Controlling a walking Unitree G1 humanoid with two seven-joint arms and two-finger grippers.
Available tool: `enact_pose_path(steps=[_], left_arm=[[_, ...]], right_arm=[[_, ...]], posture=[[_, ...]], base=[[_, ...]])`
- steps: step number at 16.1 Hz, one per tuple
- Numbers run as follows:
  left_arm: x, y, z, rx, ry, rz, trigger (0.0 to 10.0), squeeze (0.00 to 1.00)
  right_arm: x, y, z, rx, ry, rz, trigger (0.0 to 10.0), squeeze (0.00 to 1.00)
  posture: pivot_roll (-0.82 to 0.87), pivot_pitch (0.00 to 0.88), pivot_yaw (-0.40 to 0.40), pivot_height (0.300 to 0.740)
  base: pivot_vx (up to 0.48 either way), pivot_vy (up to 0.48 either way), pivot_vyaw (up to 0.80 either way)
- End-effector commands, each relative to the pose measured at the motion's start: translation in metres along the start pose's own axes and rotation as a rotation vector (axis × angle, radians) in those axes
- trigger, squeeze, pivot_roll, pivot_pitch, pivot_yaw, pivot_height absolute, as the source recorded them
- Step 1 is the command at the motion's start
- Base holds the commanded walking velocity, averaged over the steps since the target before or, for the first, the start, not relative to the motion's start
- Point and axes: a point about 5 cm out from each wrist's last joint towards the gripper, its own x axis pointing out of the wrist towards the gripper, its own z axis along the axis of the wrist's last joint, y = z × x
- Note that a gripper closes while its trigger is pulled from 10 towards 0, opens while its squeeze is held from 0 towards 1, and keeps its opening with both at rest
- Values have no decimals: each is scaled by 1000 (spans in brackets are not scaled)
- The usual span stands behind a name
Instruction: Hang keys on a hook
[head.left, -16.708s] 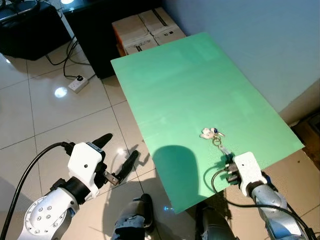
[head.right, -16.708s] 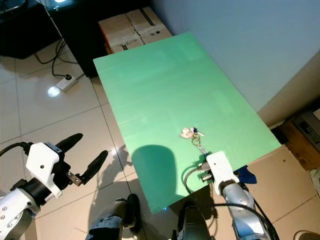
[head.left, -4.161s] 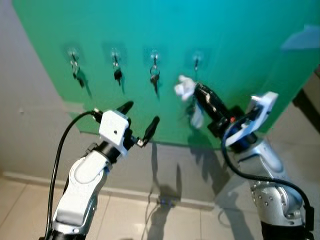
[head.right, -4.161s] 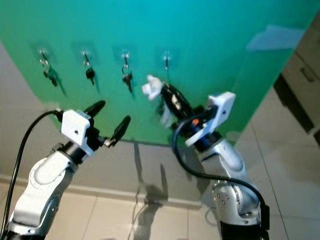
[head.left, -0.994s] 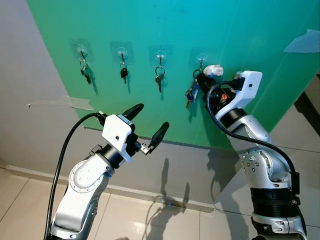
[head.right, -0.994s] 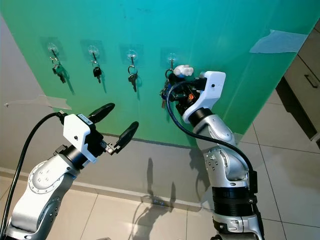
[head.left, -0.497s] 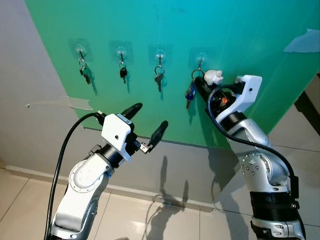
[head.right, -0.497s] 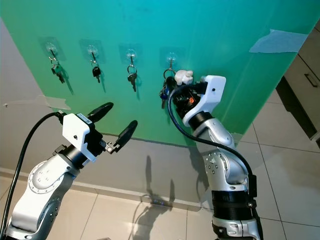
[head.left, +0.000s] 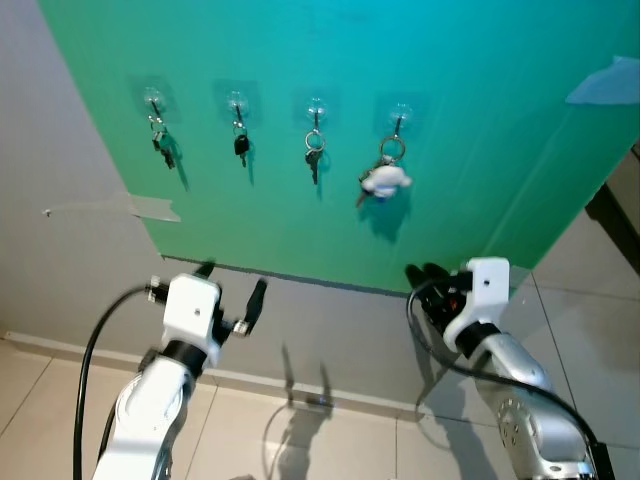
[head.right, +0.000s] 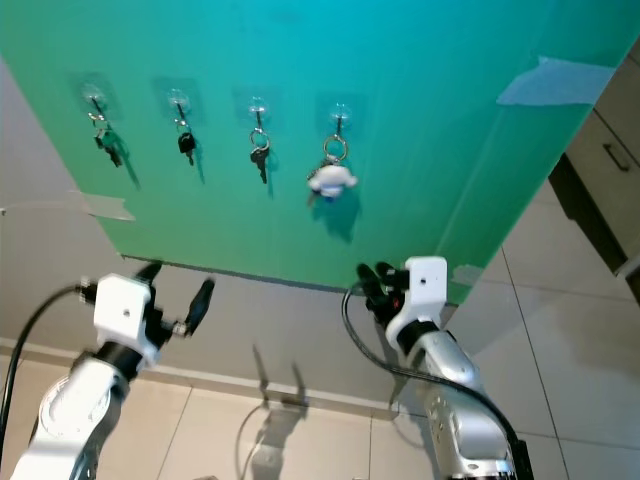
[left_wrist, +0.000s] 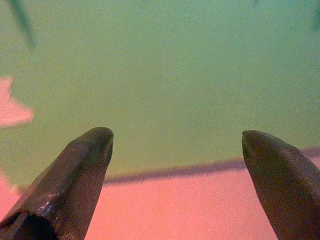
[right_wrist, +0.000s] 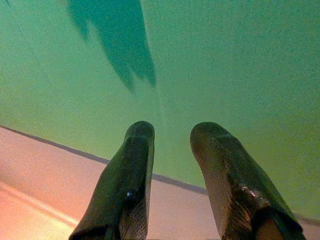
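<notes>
The keys (head.left: 384, 180) seem to hang from the hook (head.left: 400, 122), so I lower my empty, slightly parted right hand (head.left: 428, 283) straight away without brushing them

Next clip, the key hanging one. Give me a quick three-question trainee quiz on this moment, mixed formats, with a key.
1. True or false: the key bunch with the white charm hangs from the hook at the robot's far right on the green board.
2. Multiple choice: how many hooks carry keys? A) two B) three C) four
3. Fill in: the right gripper sits low, near the board's bottom edge, its fingers slightly apart and holding ____.

Key: 1 true; 2 C, counting the keys at the far left, the next, the third and the charm bunch; 3 nothing. The left gripper is open too, also held low.
</notes>
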Motion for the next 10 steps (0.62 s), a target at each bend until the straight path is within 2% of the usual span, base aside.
enact_pose_path(steps=[1,3,5,6,10], left_arm=[[-1,4,-5,8,15,48,10000,0],[-1,5,-10,3,31,75,10000,0],[-2,3,-24,15,63,93,10000,0],[-2,1,-31,27,79,98,10000,0],[-1,1,-27,56,66,83,10000,0]], right_arm=[[-1,-1,-11,-70,26,-37,10000,0],[-1,-1,-18,-54,32,-60,10000,0],[-4,-2,-34,-67,67,-97,10000,0],[-5,1,-51,-76,111,-114,10000,0],[-1,5,-55,-61,120,-123,10000,0]], posture=[[-37,0,-18,740],[-37,0,-21,740],[-33,0,-26,740],[-31,0,-25,740],[-28,0,-24,740]], base=[[0,352,0],[0,358,0],[0,371,0],[0,379,0],[0,380,0]])
